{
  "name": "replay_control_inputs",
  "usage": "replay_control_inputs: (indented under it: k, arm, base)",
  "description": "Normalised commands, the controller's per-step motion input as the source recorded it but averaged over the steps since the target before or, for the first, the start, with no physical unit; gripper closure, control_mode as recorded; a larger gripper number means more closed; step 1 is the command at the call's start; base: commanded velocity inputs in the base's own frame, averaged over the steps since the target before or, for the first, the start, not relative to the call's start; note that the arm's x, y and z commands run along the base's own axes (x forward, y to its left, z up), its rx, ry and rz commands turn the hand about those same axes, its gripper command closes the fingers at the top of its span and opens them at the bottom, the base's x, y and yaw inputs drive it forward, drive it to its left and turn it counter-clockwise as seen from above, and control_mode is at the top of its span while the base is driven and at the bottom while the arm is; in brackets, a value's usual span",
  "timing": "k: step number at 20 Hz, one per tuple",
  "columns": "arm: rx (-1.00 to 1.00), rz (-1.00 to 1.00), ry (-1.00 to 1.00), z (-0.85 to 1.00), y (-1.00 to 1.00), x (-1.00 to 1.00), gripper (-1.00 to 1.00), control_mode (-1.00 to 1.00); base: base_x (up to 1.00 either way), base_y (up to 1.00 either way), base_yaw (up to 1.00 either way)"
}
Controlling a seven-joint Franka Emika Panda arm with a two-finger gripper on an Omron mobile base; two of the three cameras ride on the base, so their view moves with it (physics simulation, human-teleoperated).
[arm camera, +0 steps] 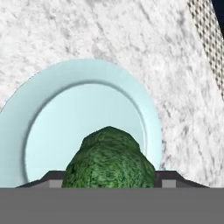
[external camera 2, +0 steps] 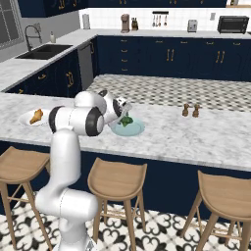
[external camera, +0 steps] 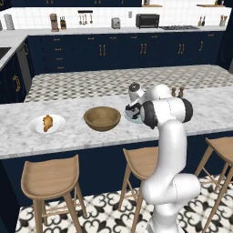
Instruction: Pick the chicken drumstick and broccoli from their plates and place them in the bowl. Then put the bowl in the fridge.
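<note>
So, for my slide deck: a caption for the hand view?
Dark green lumpy broccoli floret sits between the jaws, over the round pale blue-green plate on grey marble counter.

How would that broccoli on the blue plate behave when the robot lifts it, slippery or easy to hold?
The broccoli looks lumpy and rough, so the fingers on either side of it probably grip well. It is much smaller than its plate, so likely light. Its rounded shape might let it roll if nudged on the smooth plate.

No text, label, brand, number or sign can be read on anything in these pictures.
</note>
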Motion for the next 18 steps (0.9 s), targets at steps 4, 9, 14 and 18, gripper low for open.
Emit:
replay_control_inputs:
  k: [4,9,14,18]
  arm:
    - [0.03,-0.04,0.02,0.87,0.28,-0.7,1.0,-1.0]
    - [0.15,-0.15,0.03,0.45,0.43,-0.65,1.0,-1.0]
    - [0.16,-0.25,0.07,0.39,0.68,-0.41,1.0,-1.0]
    - [0.13,-0.27,0.09,0.22,0.75,0.0,1.0,-1.0]
  base:
    - [0.0,0.0,0.0]
    - [0.0,0.0,0.0]
    - [0.0,0.0,0.0]
    - [0.0,0.0,0.0]
